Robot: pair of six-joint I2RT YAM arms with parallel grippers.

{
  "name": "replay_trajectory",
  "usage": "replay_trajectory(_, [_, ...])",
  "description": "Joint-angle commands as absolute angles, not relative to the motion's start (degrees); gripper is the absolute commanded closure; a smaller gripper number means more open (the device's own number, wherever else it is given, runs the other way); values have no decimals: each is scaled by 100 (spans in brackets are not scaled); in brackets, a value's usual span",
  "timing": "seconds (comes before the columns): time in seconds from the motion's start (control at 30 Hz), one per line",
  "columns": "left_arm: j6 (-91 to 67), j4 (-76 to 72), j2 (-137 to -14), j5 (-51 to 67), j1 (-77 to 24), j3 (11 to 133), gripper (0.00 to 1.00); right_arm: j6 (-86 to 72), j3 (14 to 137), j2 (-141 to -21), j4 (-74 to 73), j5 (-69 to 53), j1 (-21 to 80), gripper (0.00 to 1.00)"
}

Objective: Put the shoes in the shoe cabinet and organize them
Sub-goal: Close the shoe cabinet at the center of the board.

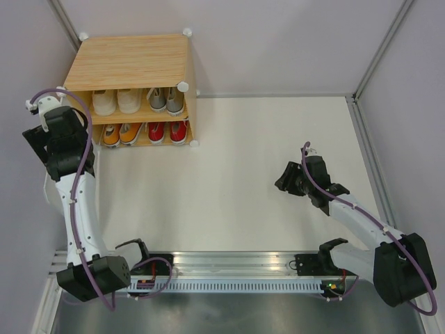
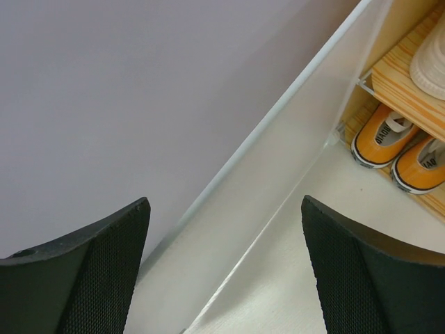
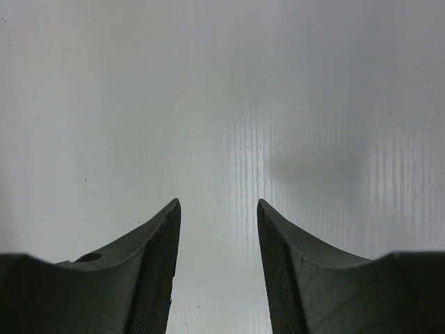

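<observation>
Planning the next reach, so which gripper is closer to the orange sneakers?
Left. The left gripper is beside the cabinet, near the orange sneakers on its lower shelf; the right gripper is over the table, far to their right.

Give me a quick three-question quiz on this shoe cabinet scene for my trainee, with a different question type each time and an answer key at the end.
1. True or false: the orange canvas sneakers sit on the lower level of the light-wood cube shoe cabinet.
2. Multiple choice: what sits beside the cream canvas sneakers on the cabinet's upper level? A the orange canvas sneakers; B grey canvas sneakers; C nothing.
3. Short answer: is the left gripper or the right gripper the one beside the cabinet?
Key: 1 true; 2 B; 3 left gripper.
</observation>
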State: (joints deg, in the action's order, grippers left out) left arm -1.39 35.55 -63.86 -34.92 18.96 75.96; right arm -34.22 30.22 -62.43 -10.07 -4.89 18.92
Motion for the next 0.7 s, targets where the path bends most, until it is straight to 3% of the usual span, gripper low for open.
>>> replay_trajectory(0.0, [-501, 3665, -6223, -2848, 1925, 7567, 9, -3331, 3006, -6275, -888, -352, 1907, 47])
replay_trajectory(0.23, [-870, 3973, -5977, -1611, 1925, 7410, 8, -3322, 3023, -6196, -940, -255, 1907, 47])
replay_trajectory(0.43, [-931, 3403, -6144, 2486, 1925, 7242, 7, -3278, 3050, -5986, -1063, -35, 1907, 47])
replay_trajectory(0.67, [-1748, 2382, -5783, 3691, 1925, 7417, 6, -3261, 3094, -6029, -1090, 149, 1899, 47])
